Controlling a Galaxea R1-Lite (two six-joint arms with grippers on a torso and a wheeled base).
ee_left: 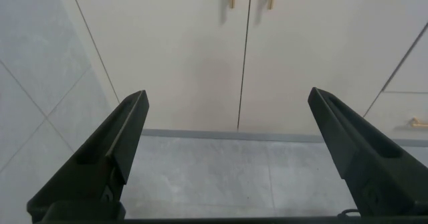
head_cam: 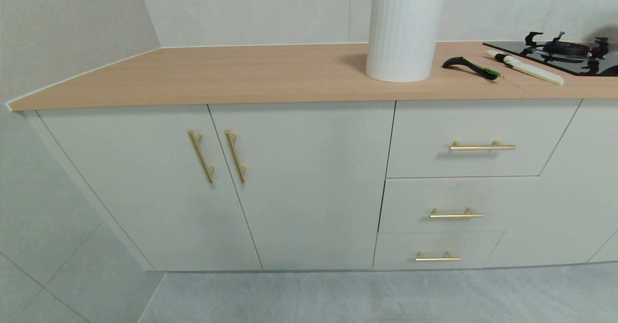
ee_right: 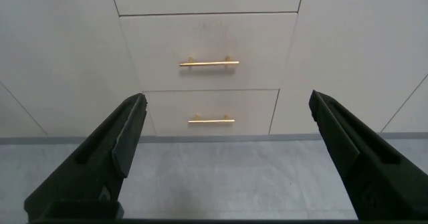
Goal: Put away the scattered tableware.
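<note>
On the wooden counter, a tall white ribbed vase stands upright, and the scattered tableware lies to the right of that vase. A black-handled utensil lies flat nearest the vase without touching it. A white knife lies just beyond the utensil, farther from the vase. Its handle end is near the edge of a black hob, the thing farthest right of the vase. Below the vase and to its left, two cabinet doors are shut, their gold handles side by side. Below the vase and to its right, a stack of three drawers is also shut. The left gripper hangs low before the doors, above the grey floor, its jaws released and spread wide with nothing between them. The right gripper hangs low before the two lower drawers, its jaws likewise released and holding nothing.
</note>
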